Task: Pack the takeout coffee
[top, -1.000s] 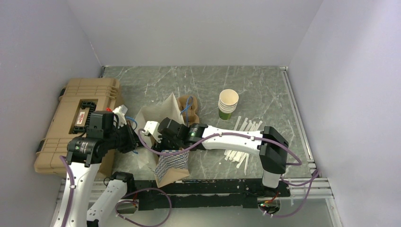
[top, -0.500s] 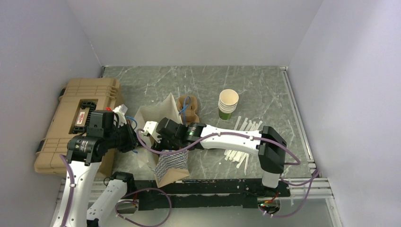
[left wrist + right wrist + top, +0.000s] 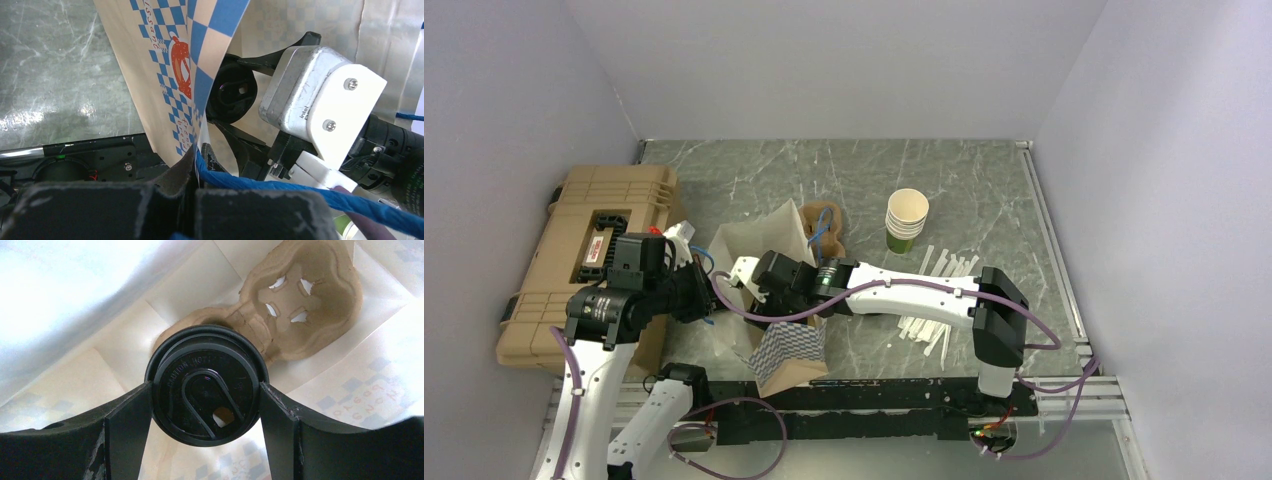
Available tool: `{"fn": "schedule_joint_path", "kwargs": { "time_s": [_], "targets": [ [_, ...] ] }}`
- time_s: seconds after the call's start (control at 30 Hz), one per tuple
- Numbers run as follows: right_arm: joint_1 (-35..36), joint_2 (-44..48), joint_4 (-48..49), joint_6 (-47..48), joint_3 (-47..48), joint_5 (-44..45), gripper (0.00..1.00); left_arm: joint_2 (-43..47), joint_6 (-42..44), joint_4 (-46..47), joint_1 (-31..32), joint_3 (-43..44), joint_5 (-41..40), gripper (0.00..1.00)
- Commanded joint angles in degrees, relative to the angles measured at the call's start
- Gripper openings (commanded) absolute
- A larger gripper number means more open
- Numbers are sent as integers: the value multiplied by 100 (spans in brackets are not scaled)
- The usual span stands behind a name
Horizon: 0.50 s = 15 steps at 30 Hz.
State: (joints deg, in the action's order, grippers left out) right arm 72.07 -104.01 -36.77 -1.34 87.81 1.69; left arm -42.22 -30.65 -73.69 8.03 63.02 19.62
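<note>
Takeout coffee [image 3: 206,385], its round glossy black plastic lid carrying raised lettering, is sitting inside the white-lined paper bag [image 3: 150,75], over one pocket of a moulded brown pulp carrier [image 3: 305,300] lying at the bag's bottom; whether it is fully seated is hard to tell. The right hand [image 3: 206,407] is grasping the lid by its sides. The left hand [image 3: 194,167] is clenching the bag's blue-checked rim above the grey marbled desk [image 3: 964,190]

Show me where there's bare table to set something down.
Bare marble runs along the back wall, behind the cup stack and paper bag. Another patch lies between the cup stack and the right rail. It is crowded around the bag, over the straws at the near right, and at the tan case on the left.
</note>
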Motion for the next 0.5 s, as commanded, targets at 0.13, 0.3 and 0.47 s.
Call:
{"fn": "schedule_joint_path", "kwargs": {
  "time_s": [0.13, 0.3, 0.47],
  "targets": [
    [0, 140, -330, -158, 453, 548, 83, -13, 121, -101, 15, 96, 7, 2],
    [0, 219, -451, -135, 721, 752, 87, -30, 121, -67, 20, 84, 40, 2],
    [0, 314, -560, -86, 935, 903, 88, -48, 139, -58, 17, 76, 51, 2]
  ]
}}
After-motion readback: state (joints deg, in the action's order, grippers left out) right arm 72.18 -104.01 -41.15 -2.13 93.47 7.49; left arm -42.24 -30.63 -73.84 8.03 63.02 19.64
